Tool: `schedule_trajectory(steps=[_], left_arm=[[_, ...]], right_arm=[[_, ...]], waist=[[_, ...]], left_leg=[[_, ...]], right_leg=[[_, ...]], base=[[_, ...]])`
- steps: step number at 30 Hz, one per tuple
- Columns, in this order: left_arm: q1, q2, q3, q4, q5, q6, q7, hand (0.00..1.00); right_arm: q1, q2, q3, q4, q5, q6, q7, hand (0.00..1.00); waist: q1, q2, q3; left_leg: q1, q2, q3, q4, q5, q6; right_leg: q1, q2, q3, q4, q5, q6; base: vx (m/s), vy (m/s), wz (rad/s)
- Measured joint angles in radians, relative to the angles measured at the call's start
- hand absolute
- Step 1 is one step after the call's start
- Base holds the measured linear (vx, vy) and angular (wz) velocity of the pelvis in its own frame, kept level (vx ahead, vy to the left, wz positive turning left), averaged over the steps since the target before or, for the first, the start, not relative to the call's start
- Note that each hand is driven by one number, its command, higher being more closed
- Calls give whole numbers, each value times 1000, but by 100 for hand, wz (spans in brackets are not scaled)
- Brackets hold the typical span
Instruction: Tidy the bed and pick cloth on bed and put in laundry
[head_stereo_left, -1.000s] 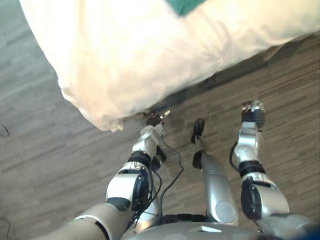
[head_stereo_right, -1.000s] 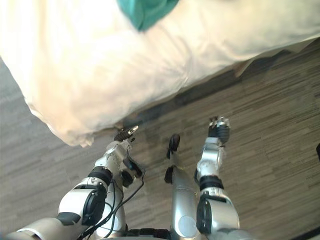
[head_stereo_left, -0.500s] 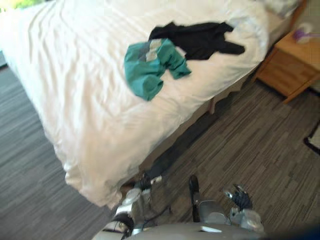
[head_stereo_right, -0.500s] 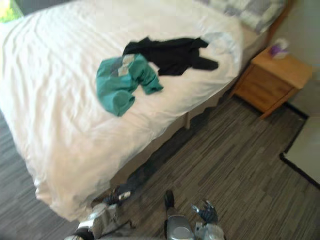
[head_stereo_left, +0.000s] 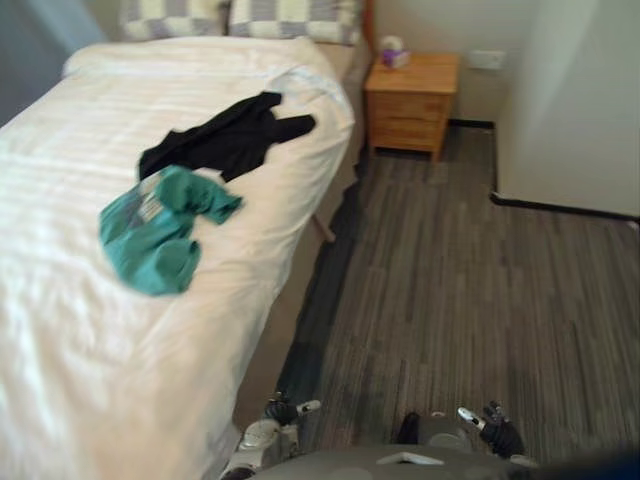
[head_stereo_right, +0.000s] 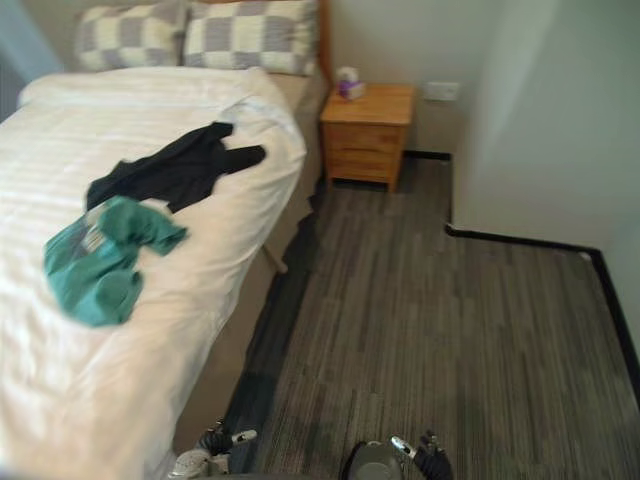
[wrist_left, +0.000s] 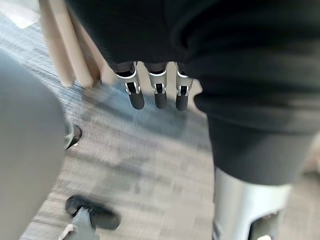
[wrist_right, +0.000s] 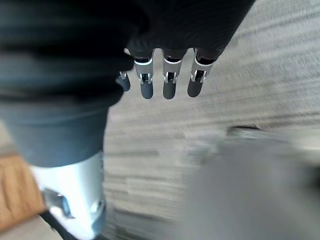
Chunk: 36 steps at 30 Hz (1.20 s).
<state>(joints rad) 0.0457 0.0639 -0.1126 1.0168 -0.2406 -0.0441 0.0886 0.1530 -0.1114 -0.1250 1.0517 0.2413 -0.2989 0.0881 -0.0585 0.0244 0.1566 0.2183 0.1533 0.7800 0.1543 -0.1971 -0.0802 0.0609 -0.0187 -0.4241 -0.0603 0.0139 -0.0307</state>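
A teal cloth (head_stereo_left: 150, 235) and a black cloth (head_stereo_left: 228, 135) lie just beside each other on the white bed (head_stereo_left: 90, 380). The left hand (head_stereo_left: 280, 410) and right hand (head_stereo_left: 497, 433) hang low over the striped grey floor (head_stereo_left: 450, 290) beside the bed, their fingers straight, holding nothing.

No lettering can be read anywhere; the pale patch (head_stereo_left: 150, 208) on the teal cloth (head_stereo_left: 150, 255) is too blurred to make out, and so is the small box (head_stereo_left: 394, 50) on the nightstand (head_stereo_left: 412, 100).
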Motion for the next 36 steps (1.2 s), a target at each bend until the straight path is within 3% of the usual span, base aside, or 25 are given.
schedule_trajectory(steps=[2, 3, 4, 5, 6, 9, 13, 19, 22, 27, 36], left_arm=[[-4, -16, 3, -4, -1, -15, -5, 0], [-5, -22, 3, -4, -1, -26, -12, 0], [-4, -21, 6, -14, -7, -41, -17, 0], [-4, -21, 7, -15, -10, -49, -17, 0], [5, -21, 13, -14, -24, -68, -17, 0], [20, -15, 14, 9, -55, -83, -29, 0], [17, 4, 14, 34, -40, -96, -72, 0], [11, -4, -12, 47, 40, -91, -82, 0], [9, -3, -12, 46, 77, -58, -65, 0], [9, -1, 21, 39, 75, 0, -35, 0], [18, -16, 125, 26, 113, 14, -38, 0]], right_arm=[[-4, -4, 23, -14, -13, 6, 5, 0], [-6, -6, 34, -13, -14, 15, 6, 0], [-12, -12, 46, -11, -24, 23, 7, 0], [-9, -18, 52, -7, -29, 26, 8, 0], [-21, -28, 56, -3, -29, 36, 10, 0], [-27, -28, 51, -5, -30, 36, 13, 0], [4, -11, 36, 10, -30, 33, 3, 0], [7, -15, 26, 27, -30, 15, -10, 0], [7, -7, 17, 28, -30, 30, -13, 0], [2, 2, -6, 36, -31, 115, -45, 0], [2, 12, -35, 24, -71, 169, -51, 0]], waist=[[0, 4, 6], [7, 7, 7], [24, 1, 4], [34, 0, 3], [52, 19, -6], [45, 40, -23], [42, 11, -34], [17, 26, -42], [14, 22, -45], [31, 5, -53], [52, -7, -56]], left_leg=[[-48, 7, -82, 49, -6, 12], [-84, -3, -217, 65, -31, 42], [-98, -48, -389, 56, -37, 41], [-96, -67, -456, 49, -37, 40], [-93, -82, -566, 16, -38, 46], [-71, -75, -522, -30, -56, 63], [-49, -84, -531, -53, -56, 64], [-41, -102, -575, -67, -31, 62], [-40, -114, -605, -66, -29, 65], [-28, -123, -626, -69, -28, 66], [-26, -121, -661, -117, -18, 82]], right_leg=[[9, 32, 43, -43, 9, -7], [8, 43, 75, -43, 10, -8], [2, 44, 129, -43, 23, -2], [-2, 46, 162, -43, 27, 1], [-22, 60, 204, -43, 28, 2], [-32, 66, 207, -43, 38, 11], [-24, 48, 138, -43, 47, 9], [-35, 25, 114, 18, 23, -6], [-6, 18, 107, -19, 32, 4], [21, 10, 95, -42, 40, 5], [17, 5, 41, -42, 36, 16]], base=[[-131, -45, -66], [-107, 44, -99], [-68, 72, -111], [-69, 104, -156], [-58, 104, -128], [13, 143, -89], [69, 87, -1], [111, 93, 22], [40, 52, 15], [-3, 49, 13], [-33, 18, 14]])
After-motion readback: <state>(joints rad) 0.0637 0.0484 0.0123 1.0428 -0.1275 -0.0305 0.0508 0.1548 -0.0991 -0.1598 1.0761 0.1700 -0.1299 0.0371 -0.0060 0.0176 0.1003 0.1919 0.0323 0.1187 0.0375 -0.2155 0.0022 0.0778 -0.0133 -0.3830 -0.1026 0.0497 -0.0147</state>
